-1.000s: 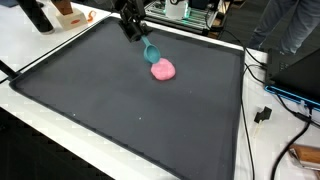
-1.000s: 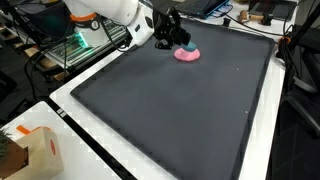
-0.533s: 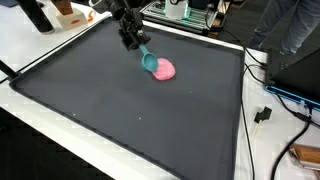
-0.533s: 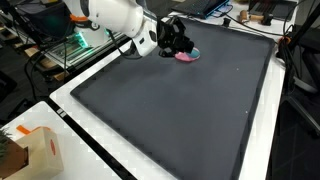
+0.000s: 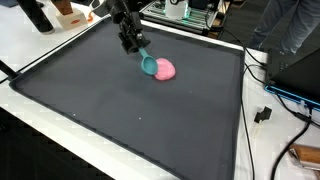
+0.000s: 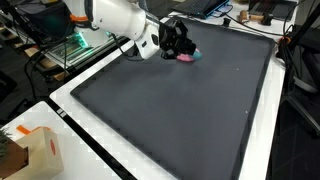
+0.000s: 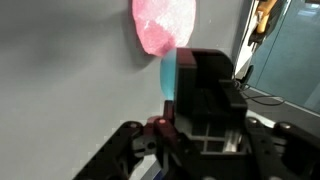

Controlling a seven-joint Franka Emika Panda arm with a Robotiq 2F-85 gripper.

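A wide dark mat is covering most of the white table in both exterior views. The white arm is reaching in over the mat's far end and tilting its black gripper downward. The claw is pinching about half closed on the handle of a teal spoon, whose bowl is pointing down and away from the fingers. A pink lump is lying on the mat near the far edge. The spoon's bowl is touching its side or sitting just beside it; the exterior views cannot settle which. In the wrist view the spoon is showing past the black fingers, its tip meeting the lump's edge.
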